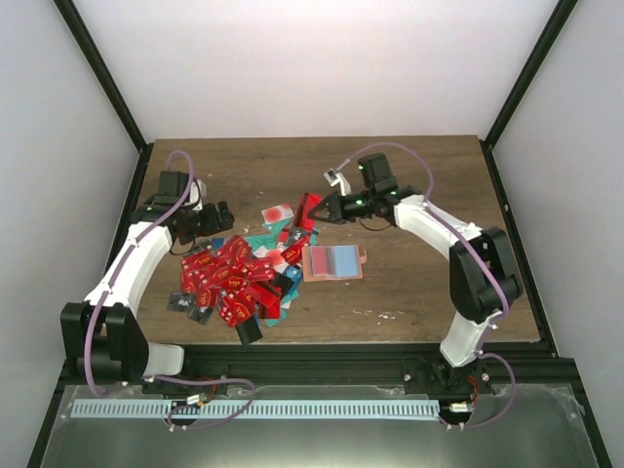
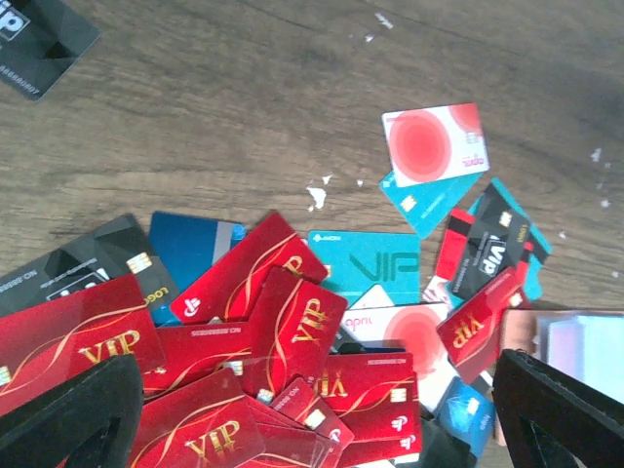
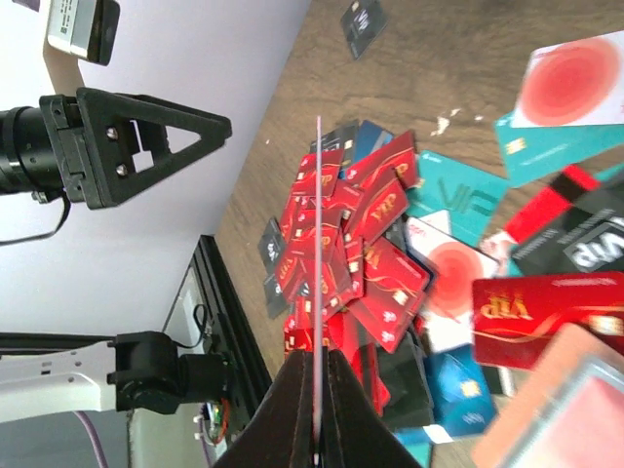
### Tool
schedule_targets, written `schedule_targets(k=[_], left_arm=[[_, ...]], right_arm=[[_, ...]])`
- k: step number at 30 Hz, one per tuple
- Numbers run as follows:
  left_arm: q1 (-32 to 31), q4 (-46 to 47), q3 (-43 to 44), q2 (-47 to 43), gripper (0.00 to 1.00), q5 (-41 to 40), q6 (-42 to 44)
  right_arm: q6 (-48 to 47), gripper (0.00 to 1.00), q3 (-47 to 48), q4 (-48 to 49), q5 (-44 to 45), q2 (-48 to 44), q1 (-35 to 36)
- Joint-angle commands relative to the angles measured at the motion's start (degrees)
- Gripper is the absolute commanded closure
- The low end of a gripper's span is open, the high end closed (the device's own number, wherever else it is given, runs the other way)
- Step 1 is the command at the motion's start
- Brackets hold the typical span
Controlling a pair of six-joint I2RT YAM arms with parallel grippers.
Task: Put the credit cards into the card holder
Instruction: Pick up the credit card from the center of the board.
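Grippers: the right gripper (image 3: 319, 363) is pinched tight on one thin card; the left gripper (image 2: 317, 361) is spread wide, with nothing between its fingers.
Held card: the held card (image 3: 319, 244) shows only its edge to the right wrist camera, like a thin line standing straight up from the fingers. From above it looks red, and it is lifted over the far right side of the heap.
Left gripper's spot: above the far left side of the heap, looking down on it.
Credit cards: the credit cards (image 1: 239, 278) lie in a messy heap, one on top of another. Most are red with gold "VIP" on them. Some are teal, some black, two are blue, and a few are white with a big red spot.
Card holder: the card holder (image 1: 333, 262) is flat and salmon-pink with pale blue patches. It lies on the table (image 1: 409, 175), just beside the right side of the heap.
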Motion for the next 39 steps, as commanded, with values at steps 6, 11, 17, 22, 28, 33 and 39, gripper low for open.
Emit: schedule_targets(k=[6,11,17,22,28,33,39], left_arm=[[1.57,4.47,-0.42,1.31,0.0,14.97,1.35],[0.73,11.47,-1.07,1.62,0.07,31.53,0.03],[-3.43,14.98,1.84,3.34,0.16,44.6,2.02],[-6.96,19.35,2.01,4.71,0.21,51.7,1.3],[-12.02,24.06,3.13,6.72,0.32,57.36,-0.24],[-14.72,26.44,3.41,8.03,0.41,58.21,-1.41],[-16.97,27.6,3.73,9.37,0.54,59.57,-2.13]], right_arm=[[-14.23,0.99,-6.68,-8.27,-5.76,-8.65,-5.91],[-17.5,0.99,-9.89,-8.52,-12.42,-10.06,-6.8],[-21.89,0.98,-8.98,-10.71,-20.52,-8.93,-7.0],[-20.4,0.98,-8.59,-8.51,-27.04,-8.14,-6.96],[-18.8,0.99,-8.59,-6.88,-31.37,-8.37,-6.96],[-18.35,0.99,-8.87,-6.38,-33.47,-8.46,-6.98],[-17.26,0.99,-9.48,-5.07,-34.44,-8.91,-7.0]])
